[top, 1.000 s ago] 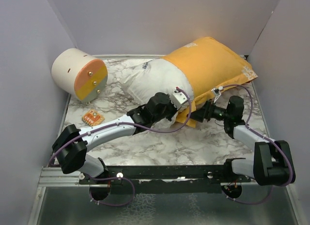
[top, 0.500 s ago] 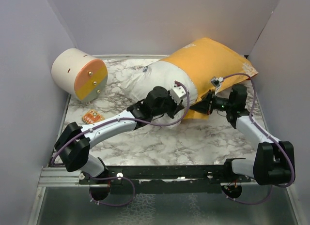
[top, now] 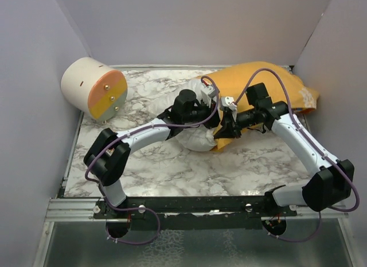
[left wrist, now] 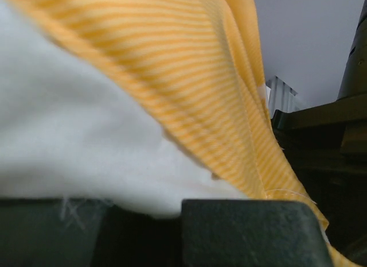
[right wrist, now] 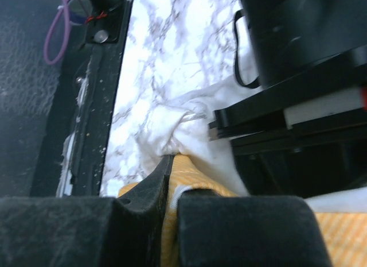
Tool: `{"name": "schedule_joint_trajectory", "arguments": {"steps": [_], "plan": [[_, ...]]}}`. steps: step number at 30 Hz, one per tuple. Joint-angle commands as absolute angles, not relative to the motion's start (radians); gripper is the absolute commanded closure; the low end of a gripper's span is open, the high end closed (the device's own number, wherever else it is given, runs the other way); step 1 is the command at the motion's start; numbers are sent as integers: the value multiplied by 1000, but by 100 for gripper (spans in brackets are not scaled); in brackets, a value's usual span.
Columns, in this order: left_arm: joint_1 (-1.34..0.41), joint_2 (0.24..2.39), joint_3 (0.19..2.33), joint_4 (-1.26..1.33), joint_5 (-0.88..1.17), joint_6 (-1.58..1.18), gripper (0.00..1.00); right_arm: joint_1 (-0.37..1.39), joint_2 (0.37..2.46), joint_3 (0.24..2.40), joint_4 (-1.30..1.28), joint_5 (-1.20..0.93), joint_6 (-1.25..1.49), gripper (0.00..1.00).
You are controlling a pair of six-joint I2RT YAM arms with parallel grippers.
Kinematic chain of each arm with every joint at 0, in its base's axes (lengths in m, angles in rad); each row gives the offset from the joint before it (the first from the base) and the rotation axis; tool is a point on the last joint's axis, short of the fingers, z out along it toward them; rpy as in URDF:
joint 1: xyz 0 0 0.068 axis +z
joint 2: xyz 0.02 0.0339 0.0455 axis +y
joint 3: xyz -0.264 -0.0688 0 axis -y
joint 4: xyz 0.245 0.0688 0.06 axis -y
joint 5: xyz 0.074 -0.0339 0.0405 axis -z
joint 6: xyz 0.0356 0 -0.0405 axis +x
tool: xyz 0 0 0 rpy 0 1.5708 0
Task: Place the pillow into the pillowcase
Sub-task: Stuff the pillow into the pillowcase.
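The white pillow (top: 194, 138) lies mid-table with its far end inside the orange-yellow pillowcase (top: 269, 83), whose open edge sits bunched around its middle. My left gripper (top: 210, 111) is pressed into the pillow at the case mouth. Up close, its dark fingers (left wrist: 246, 232) stand shut with white pillow (left wrist: 69, 135) fabric caught between them, and the striped pillowcase (left wrist: 200, 77) drapes above. My right gripper (top: 225, 129) comes in from the right. It is shut on the pillowcase (right wrist: 192, 172) hem, with the bunched pillow (right wrist: 183, 126) just beyond the fingertips (right wrist: 166, 169).
A cream-and-orange cylinder (top: 94, 88) lies at the back left. Grey walls close in on three sides, and the pillowcase's far corner (top: 307, 97) touches the right wall. Bare marble tabletop (top: 172, 169) shows in front of the pillow. A black rail (top: 189, 205) runs along the near edge.
My right gripper closed on the pillowcase edge and pulled it left over the pillow. My left arm pushed the pillow farther right into the case, and less white shows now.
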State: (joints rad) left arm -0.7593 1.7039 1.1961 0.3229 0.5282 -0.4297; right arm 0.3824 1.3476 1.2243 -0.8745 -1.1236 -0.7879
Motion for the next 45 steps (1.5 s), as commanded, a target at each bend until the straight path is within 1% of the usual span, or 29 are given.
{"name": "schedule_joint_trajectory", "arguments": {"steps": [1,3,4,5,6,8,10,11,14,17,21,24,27,32,34,35,36,37,38,39,40,42,43,45], "plan": [[-754,1770,1139,620,509,-578,100,412,1272,1165,-965,-1366,-821,99],[-752,1750,1096,662,516,-591,100,336,1244,1155,-942,-1393,-794,99],[-750,1736,1077,671,523,-594,97,303,1233,1150,-930,-1407,-783,99],[-749,1720,1062,668,526,-594,88,275,1227,1147,-920,-1421,-771,99],[-749,1705,1048,651,528,-586,76,249,1228,1142,-912,-1438,-762,99],[-747,1632,1031,574,526,-541,57,206,1235,1130,-905,-1475,-757,99],[-744,1558,1023,429,508,-472,42,171,1240,1117,-898,-1504,-749,99],[-744,1519,1019,353,494,-435,38,162,1243,1109,-892,-1512,-744,99],[-740,1396,1008,148,455,-338,32,157,1249,1094,-872,-1517,-722,99],[-739,1279,1002,-21,424,-299,31,156,1256,1082,-849,-1517,-698,99],[-741,1142,979,-141,409,-258,29,156,1265,1066,-823,-1520,-673,99],[-743,1080,933,-167,286,-174,24,156,1266,1054,-800,-1517,-653,99],[-745,1111,911,-149,223,-94,21,155,1266,1050,-794,-1513,-645,99],[-746,1304,956,10,304,-48,18,156,1269,1071,-816,-1505,-650,99],[-746,1389,1014,55,338,-48,19,158,1289,1122,-860,-1506,-677,99],[-747,1430,1043,76,355,-58,23,162,1310,1175,-901,-1505,-702,99],[-747,1465,1082,87,379,-67,35,174,1337,1247,-952,-1497,-732,99],[-748,1499,1123,86,407,-79,54,191,1373,1339,-1002,-1485,-756,99],[-748,1527,1173,79,425,-99,77,210,1408,1430,-1034,-1475,-756,99],[-748,1546,1217,69,449,-117,89,229,1446,1529,-1036,-1466,-723,99],[-751,1552,1246,67,479,-133,94,245,1479,1617,-1004,-1465,-656,99],[-756,1528,1263,115,523,-180,98,289,1528,1773,-866,-1449,-479,99],[-757,1504,1255,155,547,-213,100,327,1546,1824,-740,-1429,-377,99],[-758,1456,1221,244,587,-287,100,384,1587,1911,-599,-1415,-238,99]]}}
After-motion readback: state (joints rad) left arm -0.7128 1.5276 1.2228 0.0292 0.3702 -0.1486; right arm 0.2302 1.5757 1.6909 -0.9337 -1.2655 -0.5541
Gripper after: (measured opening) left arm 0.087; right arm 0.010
